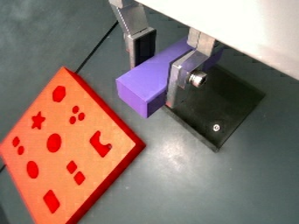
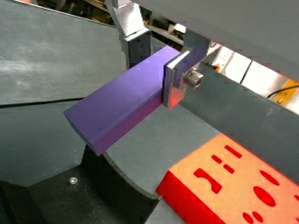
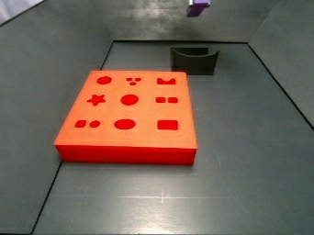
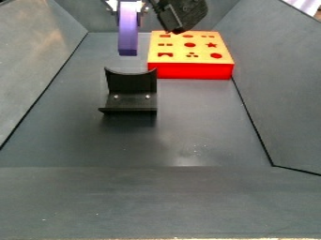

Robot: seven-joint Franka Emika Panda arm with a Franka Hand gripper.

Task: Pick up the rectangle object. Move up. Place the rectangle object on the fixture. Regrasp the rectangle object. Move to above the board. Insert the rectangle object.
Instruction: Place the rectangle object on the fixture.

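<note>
Your two-finger gripper (image 1: 166, 59) is clamped on the small purple rectangular block (image 1: 152, 86), its flat silver fingers (image 2: 177, 77) pressing the block's 2 opposite faces at one end while the rest of the block sticks out free. In a side view the block (image 4: 128, 28) hangs at a slant in the air above the dark L-shaped fixture (image 4: 128, 97), clear of it, so the step in hand looks like setting the block down on the fixture. Lower straight and slowly, keeping the block's long faces square to the fixture's back wall, so that it seats flat and does not tip. Do not release until the block bears on the fixture. The large orange-red board with shaped cut-outs (image 3: 128, 115) lies close beside the fixture (image 3: 196, 59), but it should not hinder the descent.
</note>
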